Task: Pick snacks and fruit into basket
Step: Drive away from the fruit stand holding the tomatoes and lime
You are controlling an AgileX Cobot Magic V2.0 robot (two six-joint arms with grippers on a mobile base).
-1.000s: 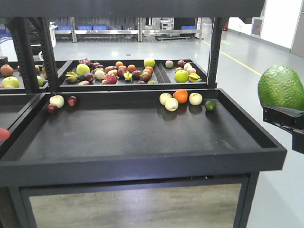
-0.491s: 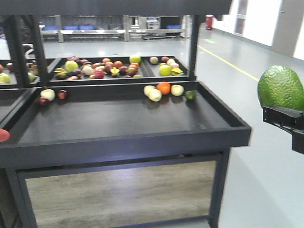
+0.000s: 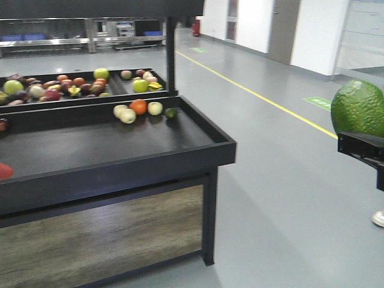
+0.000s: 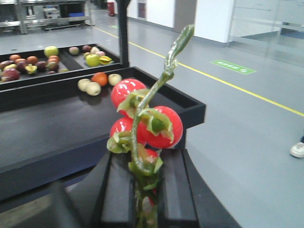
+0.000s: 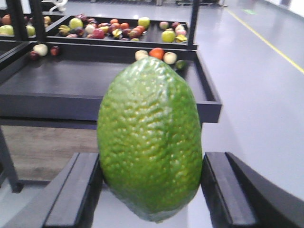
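The fruit (image 5: 149, 137), a big green oval with pebbly skin, stands upright between the two black fingers of my right gripper (image 5: 151, 164), which is shut on it. In the front view the same fruit (image 3: 358, 108) sits at the right edge on top of the gripper body (image 3: 362, 150). My left gripper (image 4: 145, 161) is shut on the green stem of a sprig of red cherry tomatoes (image 4: 164, 126), which stick up above the fingers. The snacks and the basket are out of view.
A black display stand (image 3: 180, 159) fills the left, with an orange (image 3: 138, 107) and pale fruits at its back rim and trays of mixed fruit (image 3: 60, 87) behind. Grey floor with a yellow line (image 3: 258, 96) lies right. A shoe (image 3: 378, 218) shows at the right edge.
The front view has swung to the right: the stand has slid to the left of the picture and open floor fills the right. The fruit stays in my right gripper.
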